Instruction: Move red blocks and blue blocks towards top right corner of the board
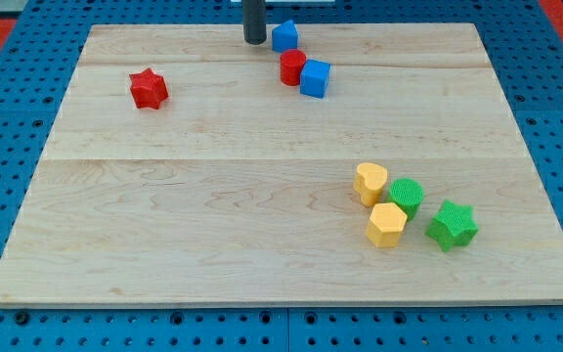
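Note:
My tip (253, 40) stands near the view's top edge of the board, just left of a small blue block (283, 36). Below and right of that block, a red cylinder (292, 67) touches a blue cube (315, 78). A red star (149, 88) lies alone at the upper left, well left of my tip. The tip touches none of them, though it is close to the small blue block.
A cluster sits at the lower right: a yellow block (369, 183), a green cylinder (407, 197), a yellow hexagon (387, 225) and a green star (453, 225). The wooden board (213, 196) lies on a blue perforated table.

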You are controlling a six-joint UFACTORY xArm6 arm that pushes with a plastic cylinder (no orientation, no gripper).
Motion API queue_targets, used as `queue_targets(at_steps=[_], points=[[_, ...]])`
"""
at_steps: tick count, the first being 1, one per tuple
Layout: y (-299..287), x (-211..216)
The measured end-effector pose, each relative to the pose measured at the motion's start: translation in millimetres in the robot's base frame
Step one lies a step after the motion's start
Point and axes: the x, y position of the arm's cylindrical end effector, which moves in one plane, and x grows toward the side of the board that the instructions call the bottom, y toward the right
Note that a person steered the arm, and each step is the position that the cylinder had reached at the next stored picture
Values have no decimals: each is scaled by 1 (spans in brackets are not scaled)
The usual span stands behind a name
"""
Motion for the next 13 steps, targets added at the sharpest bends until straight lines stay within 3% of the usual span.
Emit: queue_targets(at_steps=[2,3,4,5,6,7,8,9,10,11,12,13], points=[[145,9],[147,7],[80,5],[40,57],[48,100],[65,115],[118,117],[143,86],[156,98],[161,179],[70,192],[39,182]])
